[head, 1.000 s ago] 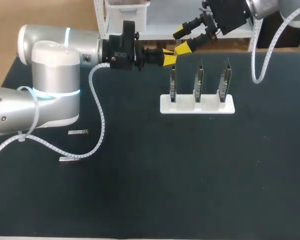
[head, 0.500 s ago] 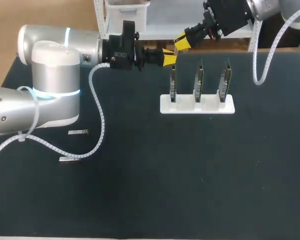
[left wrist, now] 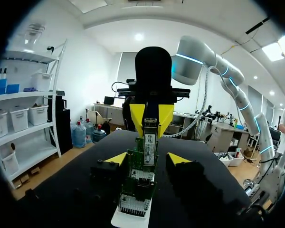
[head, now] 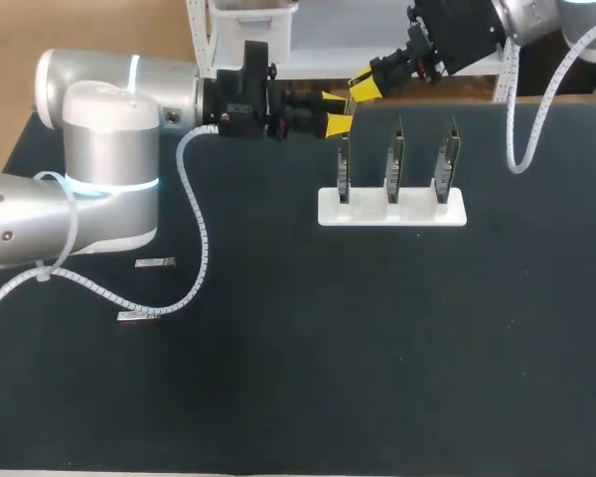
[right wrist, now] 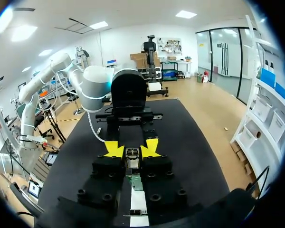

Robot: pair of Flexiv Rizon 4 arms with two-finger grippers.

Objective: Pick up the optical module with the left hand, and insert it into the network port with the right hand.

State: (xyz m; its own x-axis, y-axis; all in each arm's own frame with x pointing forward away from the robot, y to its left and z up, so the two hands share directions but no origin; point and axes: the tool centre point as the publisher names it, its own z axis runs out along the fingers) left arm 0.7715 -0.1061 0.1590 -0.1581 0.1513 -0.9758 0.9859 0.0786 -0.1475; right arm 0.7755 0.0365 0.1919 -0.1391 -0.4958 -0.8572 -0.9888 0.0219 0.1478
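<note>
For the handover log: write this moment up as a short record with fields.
left gripper: open, fingers wide of the optical module, not touching it
right gripper: shut on the optical module, facing the left gripper
optical module: held in the air over the far side of the table, beyond the left end of the white stand
boards: three, upright in the white stand
silver pieces: two, flat on the table, on its left side
insertion: not yet done
</note>
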